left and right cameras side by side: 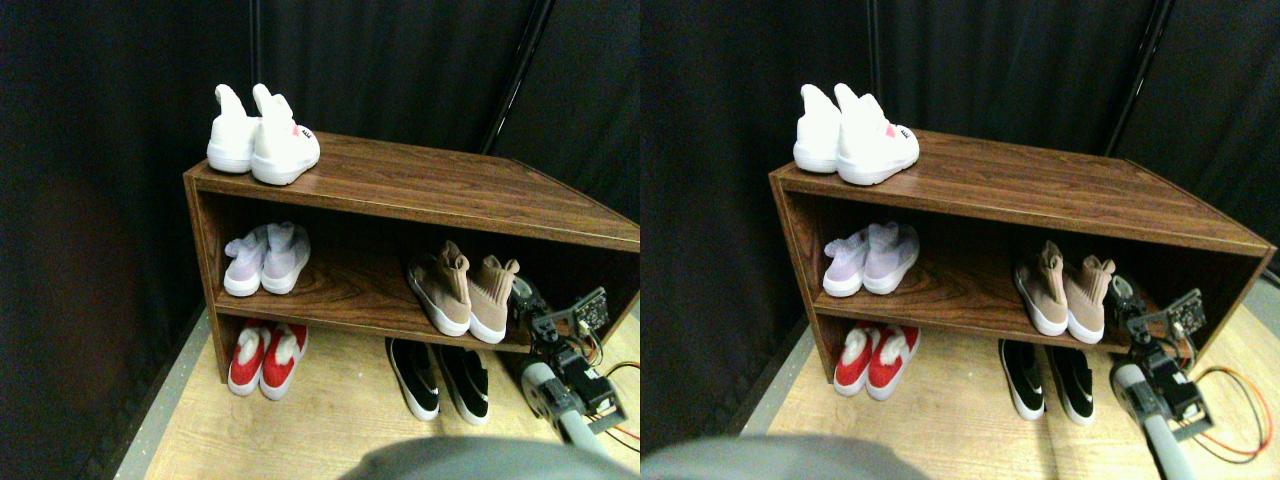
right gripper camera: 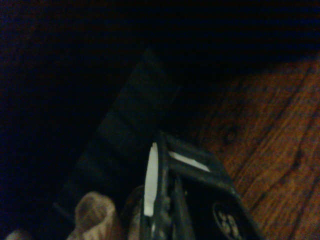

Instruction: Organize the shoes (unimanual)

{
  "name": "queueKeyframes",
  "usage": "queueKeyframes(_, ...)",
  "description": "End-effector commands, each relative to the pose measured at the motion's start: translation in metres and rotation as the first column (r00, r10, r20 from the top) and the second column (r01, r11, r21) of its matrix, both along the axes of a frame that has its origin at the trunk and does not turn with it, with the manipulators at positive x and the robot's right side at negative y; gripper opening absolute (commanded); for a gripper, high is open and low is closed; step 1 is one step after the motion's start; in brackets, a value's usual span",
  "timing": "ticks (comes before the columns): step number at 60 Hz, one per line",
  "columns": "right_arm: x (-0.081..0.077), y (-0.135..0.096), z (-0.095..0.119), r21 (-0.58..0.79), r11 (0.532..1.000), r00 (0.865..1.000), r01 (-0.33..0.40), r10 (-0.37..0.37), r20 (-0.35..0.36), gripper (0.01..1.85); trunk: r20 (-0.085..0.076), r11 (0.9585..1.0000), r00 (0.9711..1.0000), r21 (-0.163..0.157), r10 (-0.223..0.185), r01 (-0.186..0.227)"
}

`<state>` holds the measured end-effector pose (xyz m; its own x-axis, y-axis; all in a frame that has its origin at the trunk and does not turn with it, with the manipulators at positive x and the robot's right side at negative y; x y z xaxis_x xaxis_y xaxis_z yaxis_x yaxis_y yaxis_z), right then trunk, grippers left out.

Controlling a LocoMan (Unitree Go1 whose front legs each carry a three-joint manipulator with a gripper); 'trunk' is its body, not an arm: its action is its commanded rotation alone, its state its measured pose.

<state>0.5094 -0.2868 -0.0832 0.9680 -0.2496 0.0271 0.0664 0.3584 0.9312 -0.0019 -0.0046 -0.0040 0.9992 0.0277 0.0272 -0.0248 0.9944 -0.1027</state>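
Right hand (left and right cameras side by side: 527,300) sits at the right end of the middle shelf (left and right cameras side by side: 350,290), just beside the tan knit sock-shoes (left and right cameras side by side: 465,290). Whether its jaws are wide, narrow or closed on anything cannot be told: in the stereo view the tip is a small dark shape against the dim shelf interior, and in the wrist view only a dark jaw frame (right gripper camera: 195,200) with a pale strip shows, the gap itself unseen. The wrist view is very dark; a tan knit cuff (right gripper camera: 95,217) appears cut off at the frame edge beside the jaw, with wood grain of the shelf board (right gripper camera: 270,150) to the other side and blackness beyond. The arm (left and right cameras side by side: 570,395) behind the hand is partly cut by the frame edge, wires trailing. The tan pair stands on the middle shelf, right part, heels toward the camera. Pale lilac sock-shoes (left and right cameras side by side: 265,258) stand at the left of the same shelf. Below, on the floor (left and right cameras side by side: 340,420), black slip-ons (left and right cameras side by side: 440,378) lie under the tan pair, heels hidden beneath the shelf, and red shoes (left and right cameras side by side: 265,358) sit at left. White sock-shoes (left and right cameras side by side: 262,135) stand on the shelf unit's top, left corner.
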Motion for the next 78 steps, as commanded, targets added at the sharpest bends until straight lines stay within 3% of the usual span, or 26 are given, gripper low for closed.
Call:
queueKeyframes(1, -0.008, -0.003, 0.019, -0.064, 0.998, 0.998, -0.022, 0.025, 0.052, 0.06, 0.006, 0.9998, 0.9998, -0.007, -0.021, 0.021)
queueKeyframes(12, -0.039, -0.005, 0.039, -0.099, 0.995, 0.992, -0.018, 0.03, 0.122, 0.06, 0.009, 0.9994, 0.9994, 0.001, -0.035, 0.035)
queueKeyframes(23, -0.068, -0.005, 0.046, -0.152, 0.988, 0.987, -0.036, 0.06, 0.152, 0.06, 0.003, 0.999, 0.999, 0.003, -0.044, 0.044)
queueKeyframes(25, -0.075, -0.005, 0.045, -0.153, 0.985, 0.983, -0.076, 0.099, 0.155, 0.06, 0.003, 0.999, 0.999, 0.003, -0.044, 0.044)
queueKeyframes(42, -0.112, -0.001, 0.03, -0.071, 0.981, 0.967, -0.179, 0.189, 0.17, 0.06, -0.028, 0.999, 0.9986, 0.0, -0.044, 0.044)
queueKeyframes(48, -0.119, 0.002, 0.023, -0.088, 0.968, 0.957, -0.236, 0.247, 0.154, 0.06, -0.043, 0.999, 0.9981, -0.004, -0.044, 0.043)
queueKeyframes(54, -0.127, 0.009, 0.011, -0.011, 0.973, 0.962, -0.231, 0.23, 0.146, 0.06, -0.059, 0.9992, 0.9974, -0.003, -0.041, 0.041)
queueKeyframes(60, -0.128, 0.009, -0.002, 0.007, 0.966, 0.957, -0.257, 0.254, 0.139, 0.06, -0.073, 0.9993, 0.9966, -0.002, -0.038, 0.038)
queueKeyframes(65, -0.128, 0.008, -0.015, 0.042, 0.97, 0.965, -0.241, 0.235, 0.113, 0.06, -0.09, 0.9993, 0.9953, 0.0, -0.036, 0.036)
queueKeyframes(78, -0.123, 0.006, -0.044, 0.07, 0.961, 0.963, -0.267, 0.263, 0.063, 0.06, -0.112, 0.9993, 0.9931, 0.007, -0.036, 0.037)
